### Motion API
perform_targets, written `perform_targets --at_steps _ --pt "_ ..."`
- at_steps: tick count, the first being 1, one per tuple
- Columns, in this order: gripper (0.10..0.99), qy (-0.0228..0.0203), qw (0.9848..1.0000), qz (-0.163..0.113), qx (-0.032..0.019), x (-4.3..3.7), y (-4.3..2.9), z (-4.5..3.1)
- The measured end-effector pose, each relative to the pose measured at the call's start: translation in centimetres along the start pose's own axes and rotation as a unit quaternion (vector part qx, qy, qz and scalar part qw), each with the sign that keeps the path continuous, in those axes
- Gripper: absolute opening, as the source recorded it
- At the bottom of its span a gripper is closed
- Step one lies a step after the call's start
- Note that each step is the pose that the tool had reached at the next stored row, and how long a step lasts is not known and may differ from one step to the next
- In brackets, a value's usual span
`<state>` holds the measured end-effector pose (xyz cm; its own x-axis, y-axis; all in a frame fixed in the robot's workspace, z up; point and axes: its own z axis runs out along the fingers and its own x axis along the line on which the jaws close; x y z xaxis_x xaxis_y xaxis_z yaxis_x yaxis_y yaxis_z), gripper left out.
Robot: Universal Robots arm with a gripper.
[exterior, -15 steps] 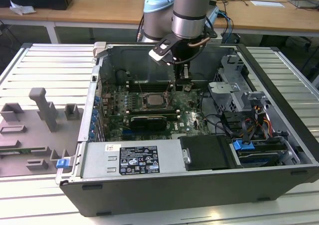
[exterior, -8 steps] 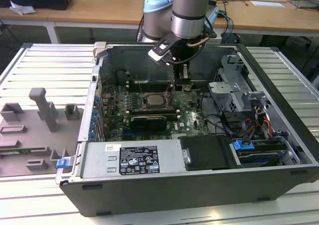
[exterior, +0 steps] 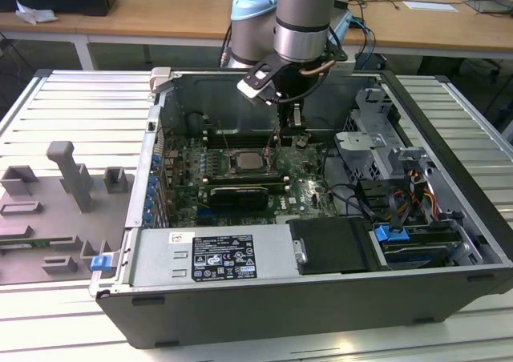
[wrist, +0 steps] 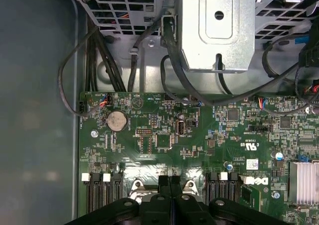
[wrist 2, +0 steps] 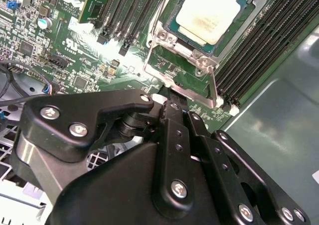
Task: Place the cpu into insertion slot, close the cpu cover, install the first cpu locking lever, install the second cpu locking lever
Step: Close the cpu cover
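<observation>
Starting at the exterior view's left, grey blocks [exterior: 72, 182] stand on the table [exterior: 64, 98] beside the open computer case [exterior: 264, 298]. Near the middle of the green board [exterior: 309, 194], the cpu [exterior: 244, 162] lies flat in the insertion slot [wrist 2: 160, 40]. The claw [exterior: 284, 140] hangs just beside the slot, on the exterior view's right, its fingers [wrist: 164, 182] pressed tight together.

Ribbed silver table [exterior: 64, 98] with open computer case [exterior: 240, 322] and grey fixture blocks [exterior: 72, 178] at the exterior view's left.
</observation>
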<state>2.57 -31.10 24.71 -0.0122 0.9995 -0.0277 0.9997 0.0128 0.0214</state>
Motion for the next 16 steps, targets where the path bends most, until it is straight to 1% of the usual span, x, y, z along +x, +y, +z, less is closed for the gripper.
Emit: perform_targets --at_steps 16 --pt "0.106 0.0000 1.0000 0.000 0.0000 0.01 -0.50 -0.01"
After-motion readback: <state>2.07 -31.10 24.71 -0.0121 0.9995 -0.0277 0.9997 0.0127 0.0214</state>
